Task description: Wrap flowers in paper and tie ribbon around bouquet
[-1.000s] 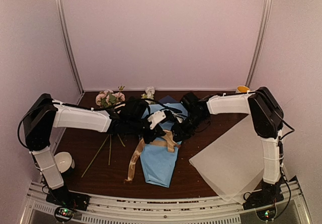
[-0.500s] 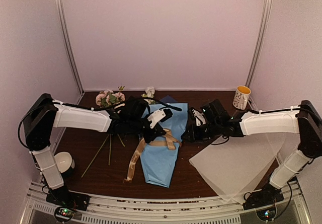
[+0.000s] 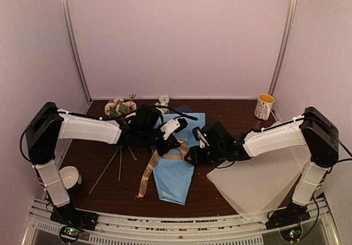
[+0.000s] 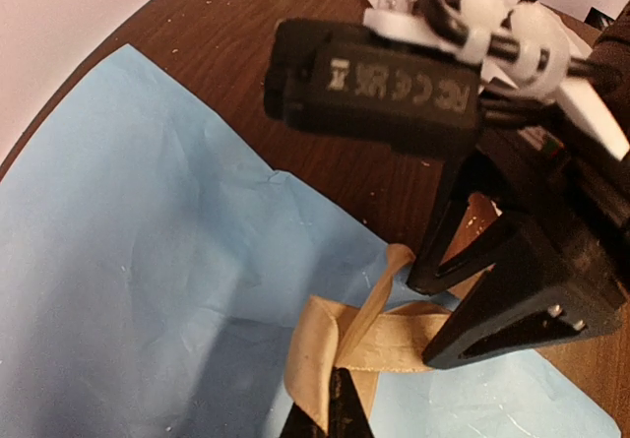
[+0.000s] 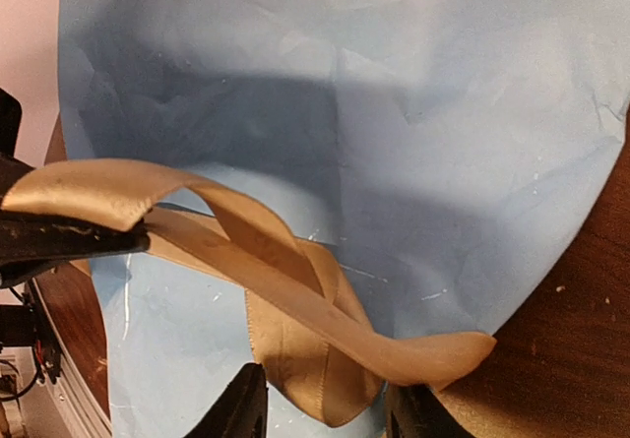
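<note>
The bouquet (image 3: 175, 176) lies wrapped, the ribbon (image 5: 285, 290) crossed over it but not yet knotted, left gripper (image 4: 333, 408) pinching one strand, right gripper (image 5: 325, 413) spread astride the loose end.

My right gripper (image 3: 193, 153) swung out rightward off the bouquet (image 3: 173, 181), then back in, now low at its right edge beside the ribbon (image 3: 147, 173) crossing, mug (image 3: 264, 106) uncovered.

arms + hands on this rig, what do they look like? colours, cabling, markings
Both alike: left arm and right arm have white shells, black joints and bases, thin black cables at the wrists. On the right hand: black triangular fingers, white bracket, black box with pale raised lettering.
</note>
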{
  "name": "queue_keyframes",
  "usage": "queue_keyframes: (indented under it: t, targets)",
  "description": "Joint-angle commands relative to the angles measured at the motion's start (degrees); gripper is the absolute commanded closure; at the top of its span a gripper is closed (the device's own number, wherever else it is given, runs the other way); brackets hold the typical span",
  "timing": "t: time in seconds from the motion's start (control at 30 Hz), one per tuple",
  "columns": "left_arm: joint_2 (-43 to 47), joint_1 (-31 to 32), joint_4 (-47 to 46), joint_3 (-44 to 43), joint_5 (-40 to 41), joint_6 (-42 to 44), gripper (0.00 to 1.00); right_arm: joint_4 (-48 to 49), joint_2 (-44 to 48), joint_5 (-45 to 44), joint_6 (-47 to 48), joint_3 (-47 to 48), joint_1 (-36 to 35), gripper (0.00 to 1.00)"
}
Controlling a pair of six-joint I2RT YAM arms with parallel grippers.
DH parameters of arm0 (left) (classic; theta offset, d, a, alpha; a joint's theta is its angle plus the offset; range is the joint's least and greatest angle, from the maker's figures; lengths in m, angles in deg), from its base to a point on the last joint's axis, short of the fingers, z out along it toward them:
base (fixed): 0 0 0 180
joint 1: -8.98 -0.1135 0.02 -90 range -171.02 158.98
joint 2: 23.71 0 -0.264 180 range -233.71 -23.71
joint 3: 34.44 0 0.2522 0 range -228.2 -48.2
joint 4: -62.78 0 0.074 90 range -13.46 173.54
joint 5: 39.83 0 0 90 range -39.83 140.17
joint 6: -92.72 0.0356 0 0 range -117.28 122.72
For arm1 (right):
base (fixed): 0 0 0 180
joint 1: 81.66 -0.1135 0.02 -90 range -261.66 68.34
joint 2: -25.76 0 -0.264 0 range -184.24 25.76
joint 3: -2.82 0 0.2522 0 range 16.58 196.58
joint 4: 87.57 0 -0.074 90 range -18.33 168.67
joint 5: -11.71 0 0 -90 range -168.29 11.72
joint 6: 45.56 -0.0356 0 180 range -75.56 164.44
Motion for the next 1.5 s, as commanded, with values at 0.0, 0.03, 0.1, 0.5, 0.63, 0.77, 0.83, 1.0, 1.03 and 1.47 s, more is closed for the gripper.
queue_keyframes:
  t: [0.0,0.03,0.1,0.5,0.63,0.77,0.83,1.0,1.03,1.47]
  targets:
    - [-1.06,-0.56,-2.19,-0.31,-0.18,-0.64,1.00,0.71,-2.06,-2.86,2.08,3.32,-1.44,0.57]
    - [-1.06,-0.63,-2.17,-0.35,-0.18,-0.66,1.00,0.20,-2.31,-3.51,2.32,3.88,-1.61,0.56]
    - [-1.06,-0.74,-2.17,-0.33,-0.22,-0.66,1.00,-0.42,-2.90,-4.57,2.85,4.66,-1.70,0.54]
    - [-1.06,-1.01,-1.84,-0.77,-0.26,-0.66,1.00,-5.32,-6.80,-12.72,7.45,9.08,-3.71,0.57]
    - [-1.24,-1.11,-1.71,-0.84,-0.34,-0.73,1.00,-6.67,-7.88,-12.79,8.15,10.02,-4.42,0.58]
    - [-1.24,-1.34,-1.57,-0.78,-0.27,-0.73,1.00,-6.75,-8.38,-11.66,8.07,10.11,-4.59,0.57]
    - [-1.26,-1.44,-1.57,-0.75,-0.27,-0.81,1.00,-6.76,-8.74,-11.32,8.09,10.09,-4.72,0.56]
    - [-1.24,-1.60,-1.75,-0.77,-0.35,-0.90,1.00,-7.79,-10.95,-11.28,7.61,11.92,-4.85,0.65]
    - [-1.23,-1.70,-1.75,-0.75,-0.36,-0.97,1.00,-7.96,-11.10,-11.35,7.52,12.23,-4.85,0.73]
    - [-0.65,-3.46,1.36,-0.98,1.58,-2.40,0.53,-8.03,-3.34,-5.58,9.60,7.92,-4.69,1.00]
